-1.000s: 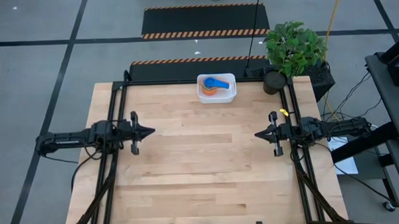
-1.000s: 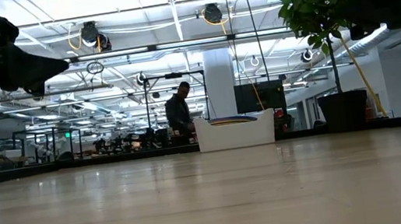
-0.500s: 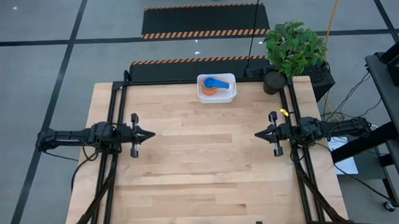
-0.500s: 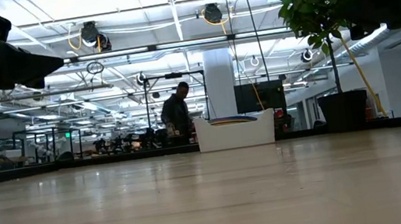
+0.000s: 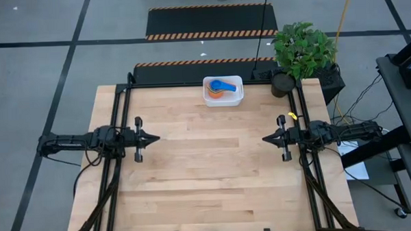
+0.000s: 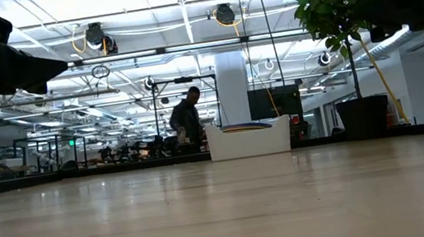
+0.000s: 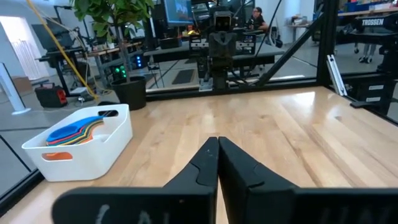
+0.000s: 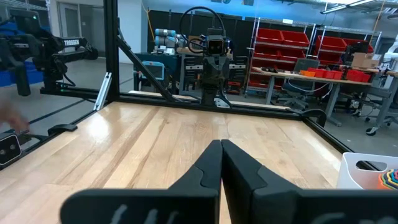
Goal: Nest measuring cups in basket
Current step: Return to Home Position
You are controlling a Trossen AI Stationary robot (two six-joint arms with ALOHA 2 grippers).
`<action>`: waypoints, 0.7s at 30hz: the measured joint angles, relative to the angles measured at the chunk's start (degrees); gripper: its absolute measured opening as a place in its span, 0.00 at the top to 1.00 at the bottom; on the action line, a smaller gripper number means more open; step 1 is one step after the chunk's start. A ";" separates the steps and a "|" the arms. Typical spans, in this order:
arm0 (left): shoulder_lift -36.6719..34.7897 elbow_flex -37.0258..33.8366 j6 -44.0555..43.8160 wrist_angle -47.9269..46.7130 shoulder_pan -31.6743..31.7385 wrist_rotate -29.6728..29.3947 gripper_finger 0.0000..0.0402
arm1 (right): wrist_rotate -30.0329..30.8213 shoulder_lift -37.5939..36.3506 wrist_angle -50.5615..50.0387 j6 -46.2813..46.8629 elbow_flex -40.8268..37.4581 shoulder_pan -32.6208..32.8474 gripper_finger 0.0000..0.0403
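The white basket (image 5: 223, 91) stands on the table near the middle of its far edge. Inside it lie the measuring cups (image 5: 221, 87), stacked, a blue one on top with orange and yellow ones under it; they also show in the left wrist view (image 7: 76, 132). My left gripper (image 5: 155, 138) is shut and empty above the table's left side, pointing right. My right gripper (image 5: 264, 138) is shut and empty above the table's right side, pointing left. Both are far from the basket.
A black pot with a green plant (image 5: 284, 82) stands at the far right corner, right of the basket. A small yellow thing (image 5: 292, 115) lies by the right edge near my right arm. A person (image 6: 187, 120) stands in the room beyond the table.
My left gripper has moved slightly toward the near edge, staying shut. The basket and cups have kept still.
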 joint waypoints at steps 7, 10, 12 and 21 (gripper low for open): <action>0.00 -0.02 -0.06 0.07 0.00 -0.02 0.92 | -0.01 0.01 0.00 0.00 0.00 0.00 1.00; 0.00 -0.02 -0.05 0.09 0.00 -0.02 0.92 | -0.01 0.01 0.00 -0.02 0.02 0.00 1.00; 0.00 -0.02 -0.07 0.09 0.00 -0.04 0.92 | -0.01 0.01 0.00 -0.02 0.02 0.00 1.00; 0.00 -0.02 -0.07 0.11 0.00 -0.04 0.92 | -0.02 0.00 0.00 -0.01 0.00 0.00 1.00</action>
